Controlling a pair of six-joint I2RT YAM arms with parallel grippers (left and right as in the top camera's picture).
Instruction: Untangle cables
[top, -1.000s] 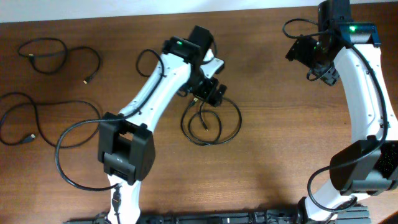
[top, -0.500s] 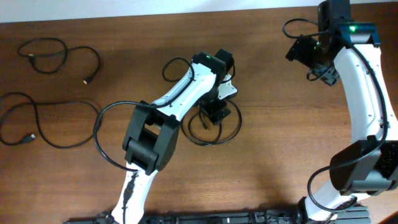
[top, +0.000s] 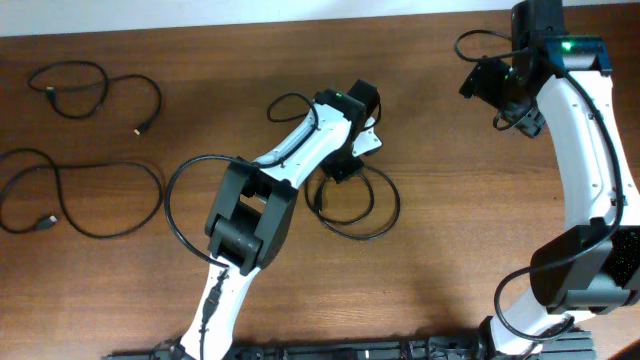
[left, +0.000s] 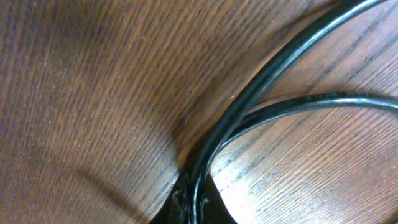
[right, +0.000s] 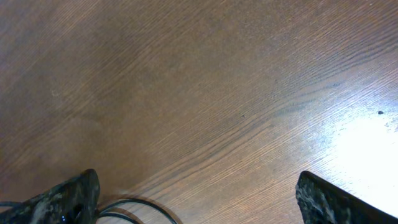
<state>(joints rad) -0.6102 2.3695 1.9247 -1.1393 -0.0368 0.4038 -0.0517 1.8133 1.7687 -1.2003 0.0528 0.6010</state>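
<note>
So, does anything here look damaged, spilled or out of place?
Nothing stands out. The left gripper is shut on the coiled cable at the middle of the table. The upper-left cable and the lower-left cable lie apart from it, each on its own. The right gripper is open.

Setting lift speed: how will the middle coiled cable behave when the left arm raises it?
Probably floppy: the coiled cable lies in loose overlapping loops, which should sag below the left gripper, shut on one strand. Likely light, being so thin. Trailing loops may drag across the table.
</note>
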